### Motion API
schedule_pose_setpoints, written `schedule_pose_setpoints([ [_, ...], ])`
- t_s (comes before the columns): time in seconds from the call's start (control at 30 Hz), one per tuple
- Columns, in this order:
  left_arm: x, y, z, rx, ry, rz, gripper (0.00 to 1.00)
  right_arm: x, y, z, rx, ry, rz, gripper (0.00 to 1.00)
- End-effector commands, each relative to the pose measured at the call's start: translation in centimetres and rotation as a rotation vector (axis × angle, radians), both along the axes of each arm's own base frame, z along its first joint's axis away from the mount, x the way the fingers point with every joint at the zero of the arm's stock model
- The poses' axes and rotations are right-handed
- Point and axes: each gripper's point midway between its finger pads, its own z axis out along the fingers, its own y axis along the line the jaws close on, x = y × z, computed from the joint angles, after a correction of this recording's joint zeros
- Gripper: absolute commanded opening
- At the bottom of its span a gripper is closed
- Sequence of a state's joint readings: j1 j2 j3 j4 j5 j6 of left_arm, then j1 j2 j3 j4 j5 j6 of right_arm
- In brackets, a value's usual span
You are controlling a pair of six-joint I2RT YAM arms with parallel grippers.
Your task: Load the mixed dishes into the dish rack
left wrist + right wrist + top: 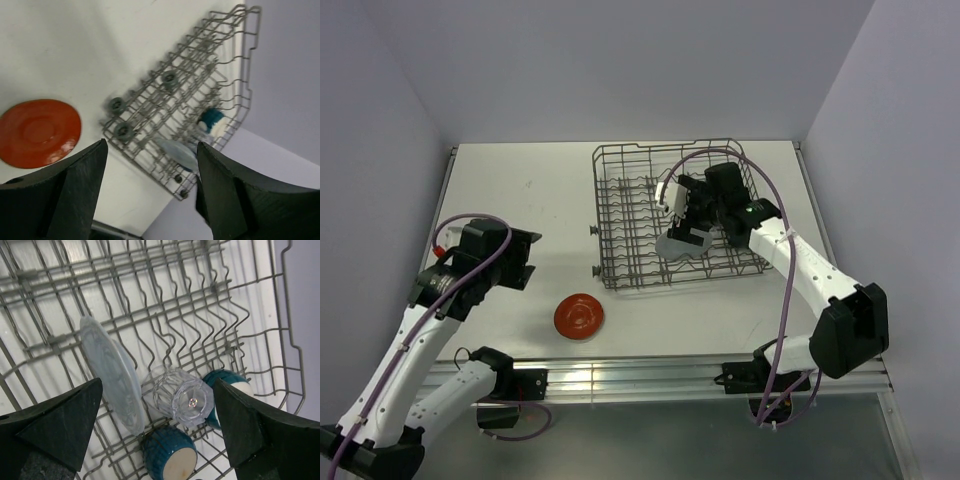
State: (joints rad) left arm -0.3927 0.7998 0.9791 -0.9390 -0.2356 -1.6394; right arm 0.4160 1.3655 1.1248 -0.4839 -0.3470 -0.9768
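Observation:
The dish rack (640, 205), a grey wire basket, stands at the back right of the table. In the right wrist view a pale blue-grey plate (112, 372) stands on edge between the tines. A clear glass tumbler (182, 397) lies tilted beside it. Two dark blue pieces with cream bottoms (170, 455) (232, 385) rest next to the tumbler; which is the mug I cannot tell. My right gripper (157, 430) hangs open above the tumbler, holding nothing. The red-orange plate (579, 316) lies flat on the table, left of the rack. My left gripper (527, 258) is open, above and left of it.
The white table (520, 190) is boxed in by pale walls at the back and on both sides. A metal rail (650, 372) runs along the near edge between the arm bases. The rack (190, 95) has small wheels on its left side.

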Motion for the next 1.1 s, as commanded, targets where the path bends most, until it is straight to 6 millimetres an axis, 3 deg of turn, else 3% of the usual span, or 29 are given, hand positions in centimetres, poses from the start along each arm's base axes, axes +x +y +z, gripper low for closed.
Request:
schedule_pose_setpoints([
  [0.0, -2.0, -0.3, -3.1, 0.056, 0.142, -0.089, 0.77, 0.6, 1.5, 4.8, 0.104, -0.109, 0.000, 1.00],
  [0.13, -3.5, -2.0, -6.8, 0.018, 0.284, -0.175, 0.76, 0.9, 1.7, 5.8, 0.128, -0.131, -0.023, 1.00],
  [0.33, -4.6, -4.9, -9.7, -0.080, 0.349, -0.329, 0.68, 1.4, 2.3, 8.7, 0.210, -0.137, -0.111, 1.00],
  [0.47, -5.1, -5.2, -11.4, -0.051, 0.373, -0.428, 0.65, 0.2, 3.8, 11.0, 0.397, 0.043, -0.224, 1.00],
  [0.5, -5.4, -5.1, -12.1, -0.042, 0.384, -0.458, 0.65, 0.4, 4.1, 12.4, 0.448, 0.071, -0.260, 1.00],
  [0.57, -5.9, -5.1, -12.6, -0.058, 0.403, -0.471, 0.66, -0.9, 4.6, 12.4, 0.503, 0.229, -0.339, 1.00],
  [0.6, -6.1, -4.7, -12.8, -0.066, 0.412, -0.451, 0.67, -0.9, 5.1, 13.4, 0.524, 0.262, -0.344, 1.00],
  [0.7, -6.2, -4.1, -12.7, -0.089, 0.395, -0.409, 0.68, -2.5, 5.8, 13.3, 0.522, 0.384, -0.415, 1.00],
  [0.77, -6.2, -3.8, -12.7, -0.084, 0.367, -0.419, 0.70, -2.5, 5.3, 13.2, 0.492, 0.325, -0.494, 1.00],
  [0.83, -6.1, -3.7, -12.6, -0.073, 0.332, -0.433, 0.74, -4.3, 5.8, 13.4, 0.510, 0.291, -0.497, 1.00],
  [0.93, -6.4, -3.5, -13.1, -0.063, 0.300, -0.446, 0.80, -6.0, 6.0, 14.8, 0.658, 0.322, -0.501, 1.00],
  [1.07, -6.6, -2.8, -13.6, -0.035, 0.278, -0.427, 0.80, -8.1, 5.9, 16.8, 0.766, 0.316, -0.434, 1.00],
])
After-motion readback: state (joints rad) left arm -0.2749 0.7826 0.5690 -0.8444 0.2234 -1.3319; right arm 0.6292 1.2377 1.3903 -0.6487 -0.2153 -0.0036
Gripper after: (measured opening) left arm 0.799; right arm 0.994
